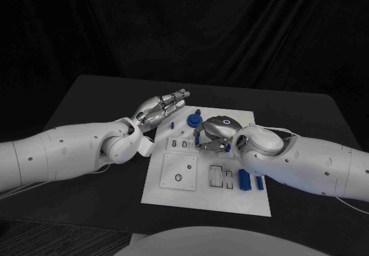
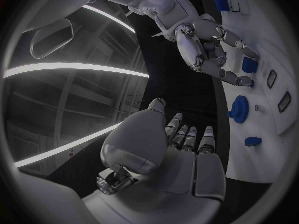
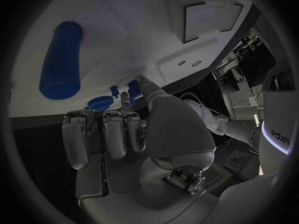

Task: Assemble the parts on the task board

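The white task board (image 1: 192,197) lies mid-table. My right hand (image 1: 214,129) is bent down over its far middle, and its fingertips pinch a small blue part (image 2: 249,64) well above the board. A blue gear (image 1: 194,120) stands on the board just beyond that hand, with a small blue peg (image 1: 173,125) to its left. My left hand (image 1: 160,110) hovers over the board's far left corner with its fingers stretched out, holding nothing. In the right wrist view the curled right hand (image 3: 124,134) faces the gear (image 3: 99,103).
A long blue cylinder (image 1: 243,180) and a shorter blue piece (image 1: 259,183) lie near the board's right front, beside rectangular slots (image 1: 219,176). A raised square plate with a hole (image 1: 178,170) sits at the left front. Black table (image 1: 92,96) surrounds the board.
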You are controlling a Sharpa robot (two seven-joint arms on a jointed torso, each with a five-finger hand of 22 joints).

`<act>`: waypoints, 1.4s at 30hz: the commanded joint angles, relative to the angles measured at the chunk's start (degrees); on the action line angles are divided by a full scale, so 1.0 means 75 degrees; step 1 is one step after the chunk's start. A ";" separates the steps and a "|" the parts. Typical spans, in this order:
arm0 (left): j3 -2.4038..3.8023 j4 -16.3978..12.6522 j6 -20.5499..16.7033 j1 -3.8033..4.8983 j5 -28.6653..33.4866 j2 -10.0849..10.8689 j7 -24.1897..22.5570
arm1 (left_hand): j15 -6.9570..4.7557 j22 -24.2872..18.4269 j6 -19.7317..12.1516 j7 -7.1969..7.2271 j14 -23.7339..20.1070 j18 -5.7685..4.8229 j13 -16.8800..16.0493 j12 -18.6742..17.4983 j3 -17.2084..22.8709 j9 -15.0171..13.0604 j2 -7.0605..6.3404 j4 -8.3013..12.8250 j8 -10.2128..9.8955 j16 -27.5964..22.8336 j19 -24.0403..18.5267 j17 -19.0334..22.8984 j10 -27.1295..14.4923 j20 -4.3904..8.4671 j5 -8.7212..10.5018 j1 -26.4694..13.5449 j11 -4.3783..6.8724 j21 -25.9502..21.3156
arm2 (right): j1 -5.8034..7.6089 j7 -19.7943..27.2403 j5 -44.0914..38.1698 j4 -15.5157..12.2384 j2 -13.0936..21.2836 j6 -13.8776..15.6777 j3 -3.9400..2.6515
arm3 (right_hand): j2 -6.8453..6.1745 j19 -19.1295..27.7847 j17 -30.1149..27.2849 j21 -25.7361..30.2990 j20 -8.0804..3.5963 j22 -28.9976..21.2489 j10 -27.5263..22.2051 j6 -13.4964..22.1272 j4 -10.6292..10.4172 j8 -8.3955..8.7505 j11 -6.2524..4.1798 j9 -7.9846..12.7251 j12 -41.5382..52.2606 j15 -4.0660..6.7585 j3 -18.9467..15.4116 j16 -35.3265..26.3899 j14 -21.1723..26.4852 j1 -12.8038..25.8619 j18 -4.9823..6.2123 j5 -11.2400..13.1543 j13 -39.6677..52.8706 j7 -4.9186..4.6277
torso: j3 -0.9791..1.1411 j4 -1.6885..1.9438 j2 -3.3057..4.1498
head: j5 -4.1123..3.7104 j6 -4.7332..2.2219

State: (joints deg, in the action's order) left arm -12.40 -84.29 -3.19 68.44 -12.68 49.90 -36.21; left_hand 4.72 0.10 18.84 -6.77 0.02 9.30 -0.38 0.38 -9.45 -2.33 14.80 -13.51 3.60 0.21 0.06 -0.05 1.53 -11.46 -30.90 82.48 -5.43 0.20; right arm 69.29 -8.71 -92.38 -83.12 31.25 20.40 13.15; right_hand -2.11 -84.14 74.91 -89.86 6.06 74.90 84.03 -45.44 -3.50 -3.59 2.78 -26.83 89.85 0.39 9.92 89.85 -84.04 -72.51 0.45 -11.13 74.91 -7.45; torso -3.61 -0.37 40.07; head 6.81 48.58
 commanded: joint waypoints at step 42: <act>0.0014 -0.0476 -0.2241 0.1083 -0.1962 0.0382 0.0406 | 0.1162 0.0538 0.0811 -0.0386 0.4004 -0.0269 -0.2254 0.0936 -0.0692 -0.0075 -0.0403 -0.0373 0.0152 0.3831 0.2189 -0.1131 0.4582 -0.0697 0.1843 0.0110 -0.1213 0.1312 | 0.1049 0.0930 -0.0048 -0.2195 0.3051 0.1693 0.0007 | -0.0003 -0.0598 0.2013 0.0169 -0.0068 0.1929 0.0796 0.0205 -0.0264 -0.0079 -0.0121 0.0285 0.0020 0.0078 -0.0307 0.0020 -0.0794 -0.0136 0.0003 0.0476 0.2013 0.0129 | 0.0170 -0.0361 -0.0276 | 0.0520 -0.0166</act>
State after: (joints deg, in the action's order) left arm -12.32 -87.79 -17.64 76.33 -20.92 52.92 -36.58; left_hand 13.27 4.01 24.60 -8.79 29.49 8.35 -16.29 6.97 -14.59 -2.85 11.79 -16.43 4.94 27.58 15.61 -8.13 35.11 -16.66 -17.14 82.95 -14.20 9.59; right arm 77.10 -2.18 -92.40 -99.17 54.02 33.95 13.20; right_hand -2.17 -83.94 74.90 -88.97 5.85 74.92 84.04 -43.49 -5.29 -3.99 2.34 -24.77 89.85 0.56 7.34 89.85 -83.88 -73.06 0.45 -7.27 74.90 -6.45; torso -2.88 -2.42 38.46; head 10.34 47.16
